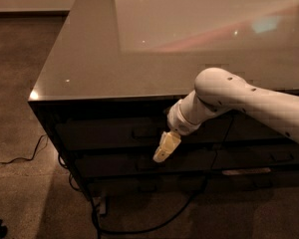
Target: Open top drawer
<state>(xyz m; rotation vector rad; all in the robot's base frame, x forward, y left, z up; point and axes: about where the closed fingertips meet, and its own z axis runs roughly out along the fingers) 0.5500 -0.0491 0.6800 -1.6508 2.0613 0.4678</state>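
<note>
**Glossy desk, matt drawer front**

Desk (89, 59) top glossy, mirror-smooth, reflecting lights. Just under it, top drawer (109, 132) front dark, flat, matt. In front of that drawer, claw (165, 148) pale yellowish, dull plastic look. Arm (259, 101) shell smooth white, slight sheen. Floor (20, 83) mottled, matt.

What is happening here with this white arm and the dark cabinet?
A robot's white arm reaches down across the front of a dark cabinet with a glossy top. Its cream end effector hangs close to the small handle of the wide dark top drawer, slightly below it. The drawer looks closed; contact is unclear.
</note>
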